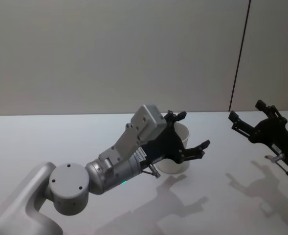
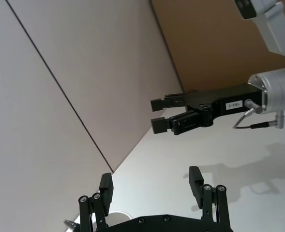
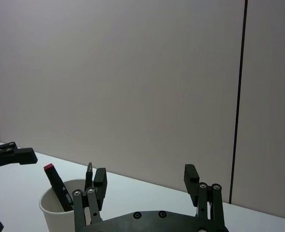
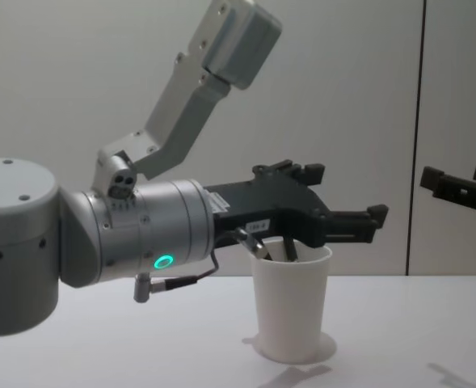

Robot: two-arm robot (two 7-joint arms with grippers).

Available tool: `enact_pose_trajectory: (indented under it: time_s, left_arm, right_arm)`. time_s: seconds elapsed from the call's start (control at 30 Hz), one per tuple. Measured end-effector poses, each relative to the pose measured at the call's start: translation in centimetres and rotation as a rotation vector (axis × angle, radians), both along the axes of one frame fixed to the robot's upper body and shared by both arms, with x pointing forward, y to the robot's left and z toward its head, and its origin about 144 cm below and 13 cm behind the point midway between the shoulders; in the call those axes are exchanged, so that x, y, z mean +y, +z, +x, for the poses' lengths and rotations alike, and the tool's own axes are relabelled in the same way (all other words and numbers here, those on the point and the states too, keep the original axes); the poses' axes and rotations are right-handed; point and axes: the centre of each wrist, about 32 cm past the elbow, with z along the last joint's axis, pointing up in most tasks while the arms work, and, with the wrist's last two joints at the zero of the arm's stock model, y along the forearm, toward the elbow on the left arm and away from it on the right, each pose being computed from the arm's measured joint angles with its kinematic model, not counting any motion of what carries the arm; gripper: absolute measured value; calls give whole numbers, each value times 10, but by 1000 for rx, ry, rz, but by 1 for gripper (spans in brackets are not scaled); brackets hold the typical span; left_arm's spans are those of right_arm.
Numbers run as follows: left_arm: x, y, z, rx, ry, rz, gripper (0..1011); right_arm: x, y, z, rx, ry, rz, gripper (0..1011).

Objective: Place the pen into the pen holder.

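The pen holder (image 4: 290, 311) is a white paper cup on the table, also seen as pen holder (image 1: 179, 165) and pen holder (image 3: 54, 215). Two dark pens stand leaning inside it: a pen (image 3: 55, 186) with a red end and another pen (image 3: 89, 175) with a metal clip; their tops show in the chest view as pens (image 4: 259, 246). My left gripper (image 4: 347, 198) hovers open and empty just above the cup's rim, seen from above as left gripper (image 1: 192, 131). My right gripper (image 1: 245, 111) is open and empty, held in the air well to the cup's right.
The white table (image 1: 222, 205) runs back to a plain wall (image 1: 109, 49) with a dark vertical seam. My left arm's forearm (image 1: 109, 169) reaches across the table in front of the cup.
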Motion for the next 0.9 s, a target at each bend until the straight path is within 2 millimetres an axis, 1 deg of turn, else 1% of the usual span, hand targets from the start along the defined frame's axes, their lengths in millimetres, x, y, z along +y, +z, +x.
enact_pose_trajectory:
  time_s: [0.1,0.33,0.9]
  left_arm:
    - [1,-1,-2,1,20,-7,1003]
    - [6,-4,-12,5,96,-32,1003]
    - [16,-9,-37,14,295,-92,1003]
  right_arm:
    - [2,0,-3,5,-7,-4,1001]
    - [14,2,-19,30,-41,-24,1001]
    - [46,11,-67,84,-145,-77,1002]
